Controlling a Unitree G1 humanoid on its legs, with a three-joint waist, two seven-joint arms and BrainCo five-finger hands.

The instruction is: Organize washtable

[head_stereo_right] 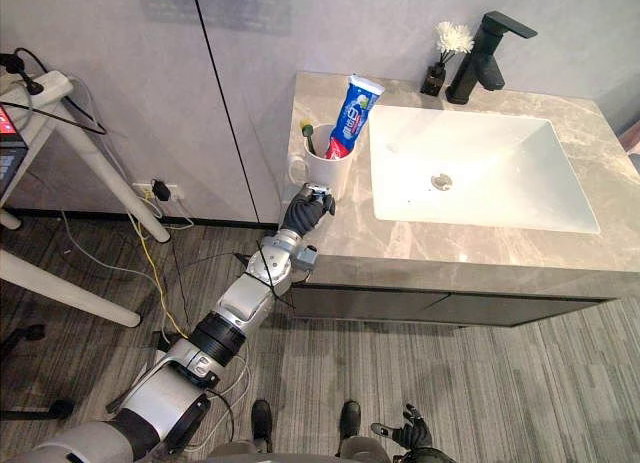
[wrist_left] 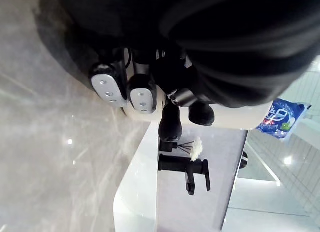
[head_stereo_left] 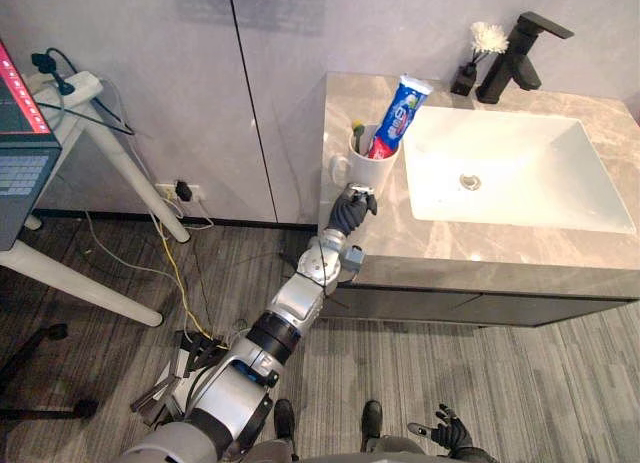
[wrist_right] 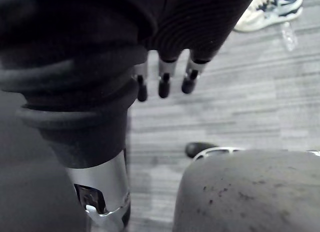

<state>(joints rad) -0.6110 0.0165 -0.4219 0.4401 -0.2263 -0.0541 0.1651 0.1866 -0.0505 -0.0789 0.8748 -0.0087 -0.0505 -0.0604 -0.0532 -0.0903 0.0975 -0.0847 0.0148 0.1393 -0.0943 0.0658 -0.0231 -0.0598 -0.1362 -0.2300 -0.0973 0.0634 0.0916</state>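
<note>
A white mug [head_stereo_left: 368, 169] stands by the left edge of the marble washtable [head_stereo_left: 470, 255], about midway between front and back. In it are a blue and red toothpaste tube [head_stereo_left: 402, 113] and a green-tipped toothbrush [head_stereo_left: 357, 133]. My left hand [head_stereo_left: 352, 211] rests on the counter right in front of the mug, close to its base. Its fingers [wrist_left: 142, 94] look curled with nothing held in them. The tube [wrist_left: 285, 117] shows past the hand in the left wrist view. My right hand [head_stereo_left: 447, 430] hangs low by the floor, its fingers [wrist_right: 164, 84] straight.
A white basin [head_stereo_left: 520, 198] fills the counter's right part, with a black tap [head_stereo_left: 515, 55] and a small dark vase holding a white flower [head_stereo_left: 478, 51] at the back. A white table [head_stereo_left: 95, 133] with cables stands at the left. A person's shoe [wrist_right: 270, 9] is on the floor.
</note>
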